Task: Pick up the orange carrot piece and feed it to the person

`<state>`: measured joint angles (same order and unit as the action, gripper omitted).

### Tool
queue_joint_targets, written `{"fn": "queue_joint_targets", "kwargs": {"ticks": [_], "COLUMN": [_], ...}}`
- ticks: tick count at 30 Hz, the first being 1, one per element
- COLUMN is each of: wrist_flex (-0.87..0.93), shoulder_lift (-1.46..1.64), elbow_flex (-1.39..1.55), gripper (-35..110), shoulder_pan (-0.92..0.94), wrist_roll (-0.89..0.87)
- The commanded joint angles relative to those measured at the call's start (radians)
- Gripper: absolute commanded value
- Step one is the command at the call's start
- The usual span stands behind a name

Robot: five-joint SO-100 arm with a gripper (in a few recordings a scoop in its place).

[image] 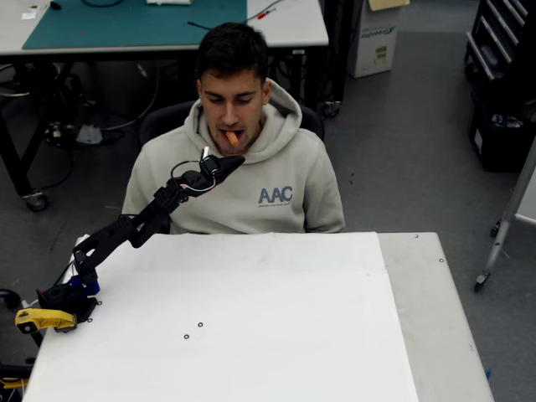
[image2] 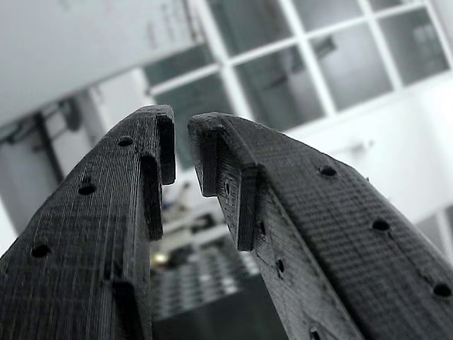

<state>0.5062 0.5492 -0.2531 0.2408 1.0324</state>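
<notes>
Plainly, the small orange carrot piece point(image: 231, 137), a short rounded stub, sits at the mouth of the person point(image: 243, 167) in the light beige hoodie, who leans in from behind the broad white desk point(image: 251, 335); in the overhead view the black two-finger claw point(image: 228, 161) hangs just below the chin, near the carrot but apart from it, as far as that view tells. In the wrist view the claw point(image2: 181, 134) is empty, its two fingers point(image2: 120, 212) drawn near each other with a narrow slit between the tips and nothing gripped, so I read it as released from the carrot and nearly closed (whether it counts as fully clenched is hard to judge, since a gap shows). The feeding itself looks done or all but done, judging by where the carrot lies. What remains, I judge, is a clean withdrawal: the arm should back away low and slow along its own line, away from the face, without sweeping sideways past the chin or the hoodie's collar. The fingers are matte black printed plastic, ridged with fine layer lines, dotted with small round holes and stepped at the inner edges, hard and angular near soft skin. The hoodie looks thick and soft; the desk is smooth and flat.
</notes>
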Motion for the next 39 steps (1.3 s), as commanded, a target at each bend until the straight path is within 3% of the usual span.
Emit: {"fn": "queue_joint_targets", "kwargs": {"ticks": [1, 22, 39], "wrist_flex": [0.009, 0.006, 0.006], "shoulder_lift": [0.107, 0.811, 1.278], "elbow_flex": [-0.018, 1.115, 1.914], "gripper": [-2, -1, -1], "shoulder_pan": [0.021, 0.038, 0.026], "wrist_roll": [-0.179, -0.693, -0.853]}}
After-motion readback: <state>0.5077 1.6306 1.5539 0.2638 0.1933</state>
